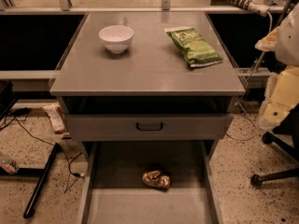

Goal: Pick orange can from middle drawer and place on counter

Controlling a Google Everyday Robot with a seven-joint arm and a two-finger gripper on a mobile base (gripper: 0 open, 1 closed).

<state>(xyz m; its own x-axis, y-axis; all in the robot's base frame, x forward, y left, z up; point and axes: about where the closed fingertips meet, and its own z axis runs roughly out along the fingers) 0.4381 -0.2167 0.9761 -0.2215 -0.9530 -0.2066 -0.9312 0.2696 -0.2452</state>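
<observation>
Small dented shiny orange-gold metal can (156, 179) lies mid-floor in the open wide gray metal drawer (135, 206). Gripper in frame, open; pale arm (282, 94) at right edge.

Middle drawer (117, 204) is pulled open. The orange can (156, 179), dented, lies on the drawer floor near centre, clear of both side walls. Counter (145, 71) carries a white bowl (116, 38) rear left and a green chip bag (194, 46) rear right, well apart. The gripper is at the right edge of the frame.
</observation>
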